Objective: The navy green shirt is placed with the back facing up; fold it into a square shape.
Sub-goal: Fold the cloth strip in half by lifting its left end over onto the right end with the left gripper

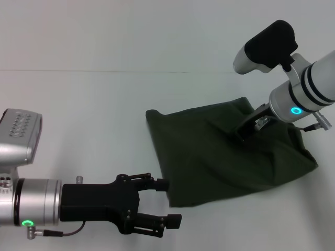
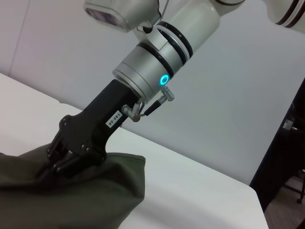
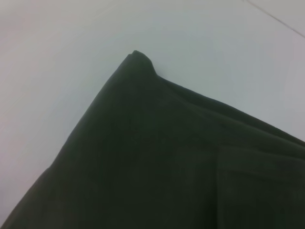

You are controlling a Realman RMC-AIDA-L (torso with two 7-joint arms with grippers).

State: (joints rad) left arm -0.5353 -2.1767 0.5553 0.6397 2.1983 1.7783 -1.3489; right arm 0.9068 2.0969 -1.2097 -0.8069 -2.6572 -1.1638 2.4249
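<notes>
From the head camera I see the navy green shirt [image 1: 220, 154] lying on the white surface [image 1: 94, 104], right of centre, folded into a roughly four-sided bundle with the plain side up; no lettering shows. Its near corner comes to a point close to my left gripper [image 1: 168, 204], and the far right side is bunched and lifted.

My left gripper sits low at the near left, pointing toward the shirt's near corner, its two black fingers [image 1: 162, 184] spread apart with nothing between them. The upper fingertip is just beside the cloth edge; I cannot tell whether it touches.

My right gripper [image 1: 251, 125] reaches down from the upper right into the raised part of the shirt. The cloth hides its fingertips here, so I cannot tell from this view how it is set.

The left wrist camera gives me what the head camera does not: the right gripper [image 2: 59, 160] from the side, its black fingers sunk into the fabric, the shirt [image 2: 86, 191] drawn up in a ridge around them. It looks pinched on the cloth.

The right wrist camera shows only the shirt [image 3: 157, 162], a folded corner rising against the surface [image 3: 57, 57], and none of its own fingers.
</notes>
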